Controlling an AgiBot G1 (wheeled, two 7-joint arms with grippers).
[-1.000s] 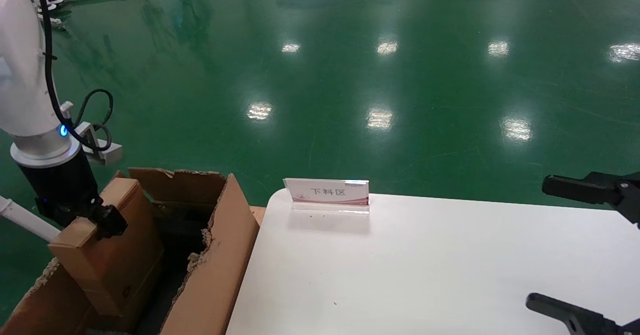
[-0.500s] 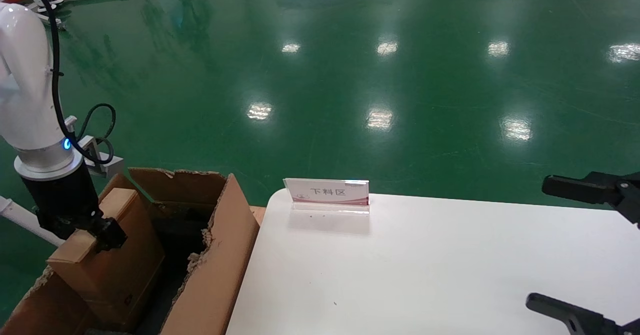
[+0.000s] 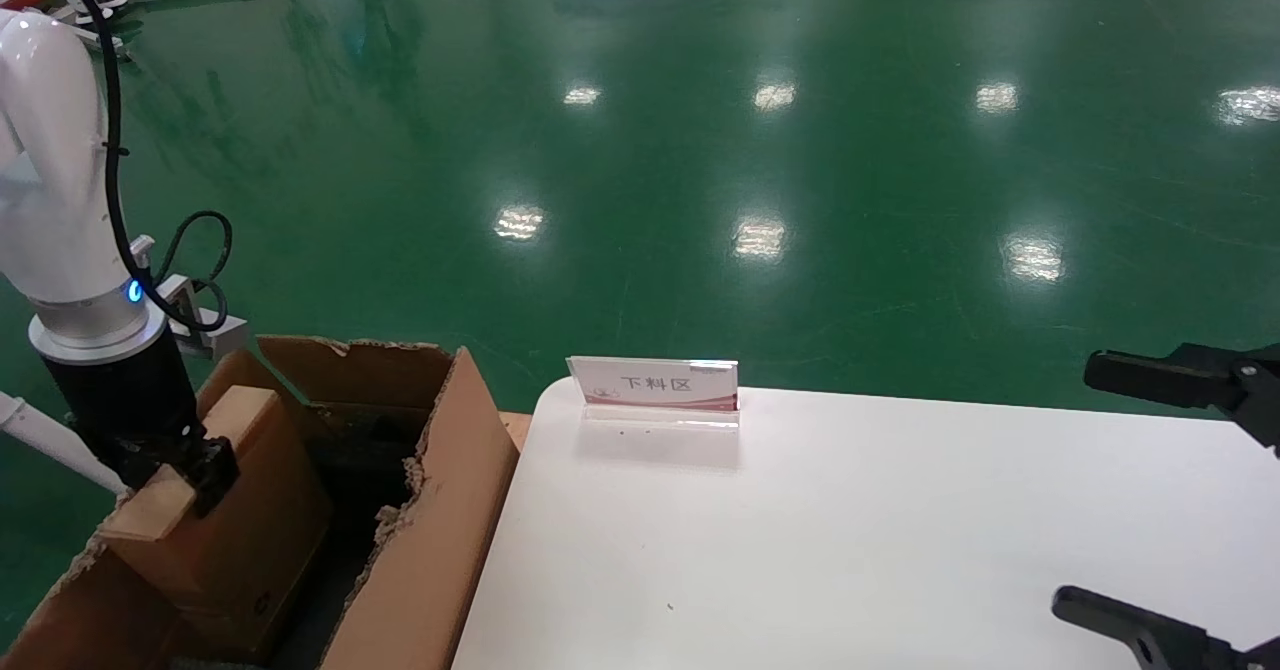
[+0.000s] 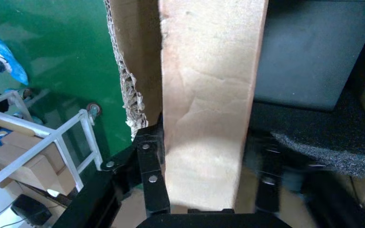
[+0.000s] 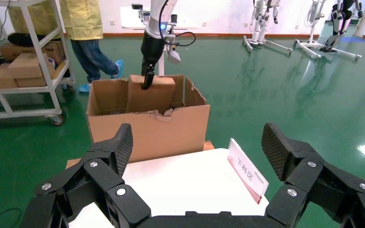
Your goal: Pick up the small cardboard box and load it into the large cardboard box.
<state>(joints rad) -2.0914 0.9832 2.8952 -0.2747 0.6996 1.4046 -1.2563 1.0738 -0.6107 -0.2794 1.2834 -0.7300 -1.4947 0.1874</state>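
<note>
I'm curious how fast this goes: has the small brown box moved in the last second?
Yes. The small cardboard box, being released by the left gripper, has sunk lower against the large cardboard box's torn rim.

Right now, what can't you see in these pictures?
- Whether the small cardboard box touches bottom: every view, hidden by the large cardboard box walls.
- Left gripper far finger: left wrist view, blurred.
- Right gripper arm: head view, cut off by the edge.
- Small print on the sign: too small.

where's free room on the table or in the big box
The white table is bare from the sign to the right gripper. The large box is crowded on its left, where the left gripper is releasing the small box; a dark gap remains beside it.
</note>
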